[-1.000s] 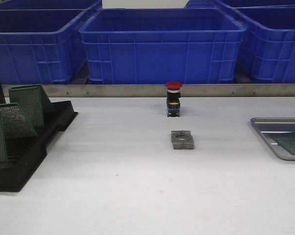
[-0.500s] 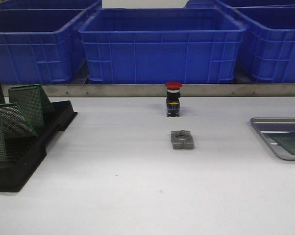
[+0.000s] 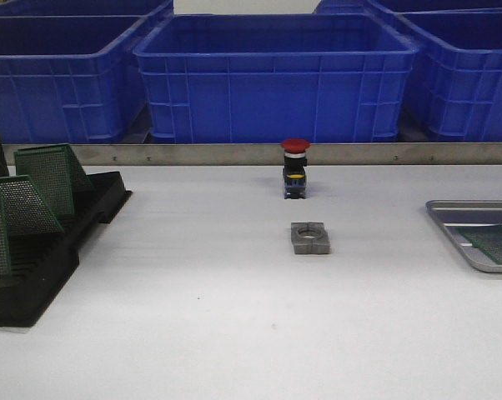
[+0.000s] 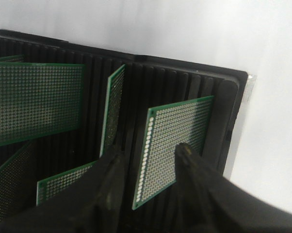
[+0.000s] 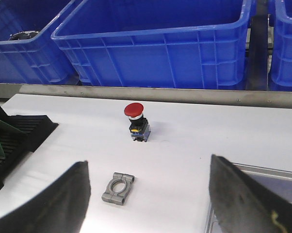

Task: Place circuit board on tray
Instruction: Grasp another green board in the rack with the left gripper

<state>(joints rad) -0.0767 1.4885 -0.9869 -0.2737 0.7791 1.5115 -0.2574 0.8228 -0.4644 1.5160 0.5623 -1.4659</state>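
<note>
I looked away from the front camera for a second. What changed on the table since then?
Nothing visibly moved. The boards in the black rack, the red push button, the grey metal block and the tray holding one circuit board all lie as before. Only a bit of the left arm shows in the front view.

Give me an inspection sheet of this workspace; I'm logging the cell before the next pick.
Surface: white table, bare between items.
Job's things: tray at right edge, one green board lying in it; more circuit boards standing in the black rack at left.
Clutter: red push button; grey metal clamp.
Grippers: left pincer open, straddling a racked board; right pincer open, empty.
Cables: nothing seen.
Surroundings: blue crates behind a metal rail.
</note>
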